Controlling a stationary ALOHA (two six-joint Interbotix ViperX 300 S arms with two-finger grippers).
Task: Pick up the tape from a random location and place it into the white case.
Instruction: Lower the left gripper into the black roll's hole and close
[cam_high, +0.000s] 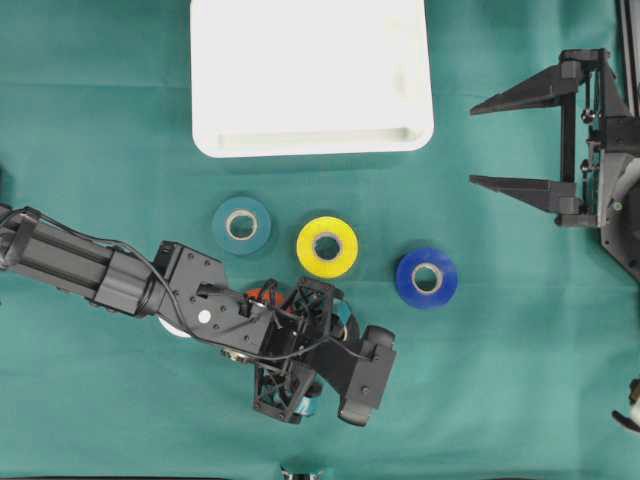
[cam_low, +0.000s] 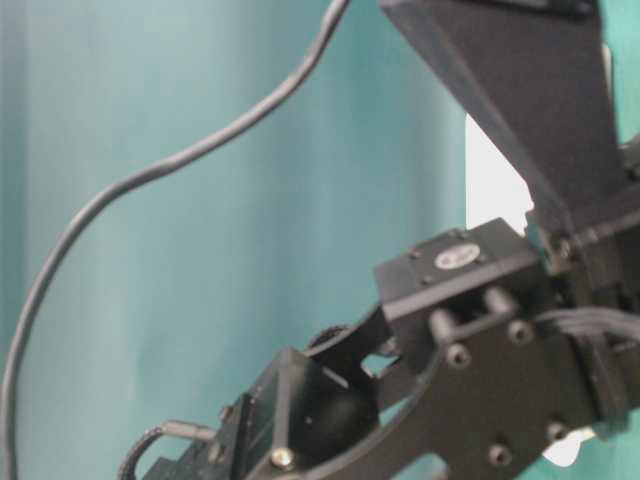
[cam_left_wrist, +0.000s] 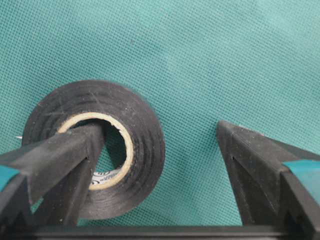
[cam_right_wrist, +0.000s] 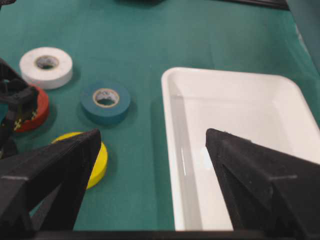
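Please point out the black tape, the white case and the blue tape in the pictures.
black tape (cam_left_wrist: 145, 145), left wrist view, right side of roll.
white case (cam_high: 310, 140), overhead view, near rim.
blue tape (cam_high: 443, 292), overhead view, lower right of ring.

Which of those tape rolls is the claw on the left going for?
The black roll. One finger of the open left gripper sits over its hole; the teal, yellow and blue rolls lie apart.

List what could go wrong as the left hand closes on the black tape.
1. One finger of the left hand sits in the black tape's core, the other stands well off its outer wall. Closing may drag the roll sideways before it is pinched.
2. Only one wall of the ring would be gripped, so the roll could swing or slip when lifted.
3. The red roll lies close to the arm and may get nudged.
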